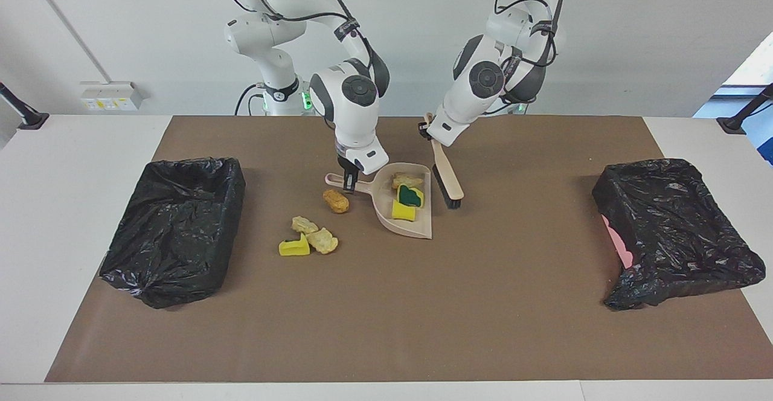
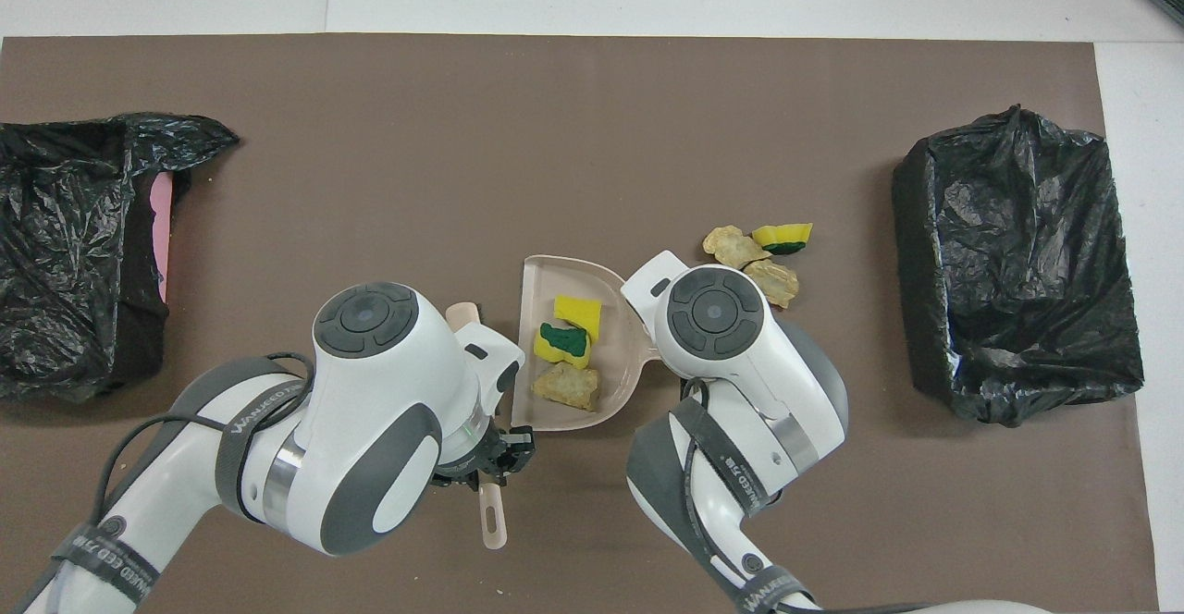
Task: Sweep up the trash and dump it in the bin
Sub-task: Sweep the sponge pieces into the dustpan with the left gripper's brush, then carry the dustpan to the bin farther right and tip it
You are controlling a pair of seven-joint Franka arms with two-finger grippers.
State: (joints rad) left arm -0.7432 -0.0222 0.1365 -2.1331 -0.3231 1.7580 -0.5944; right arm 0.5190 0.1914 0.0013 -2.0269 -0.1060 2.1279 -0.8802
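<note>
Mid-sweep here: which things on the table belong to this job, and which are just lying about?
In the job: dustpan in right gripper, brush in left gripper, three scraps in pan, four loose scraps, two black-lined bins.
Lying about: wall socket box.

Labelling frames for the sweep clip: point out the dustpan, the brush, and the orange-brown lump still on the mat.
dustpan [image 1: 416,227]: facing view, bare floor of the pan near its open lip.
brush [image 1: 452,186]: facing view, beige back above the bristles.
orange-brown lump [image 1: 336,201]: facing view, middle of the lump.

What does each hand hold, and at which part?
The right hand holds the dustpan by its handle. The left hand holds the brush by its handle's upper end.
</note>
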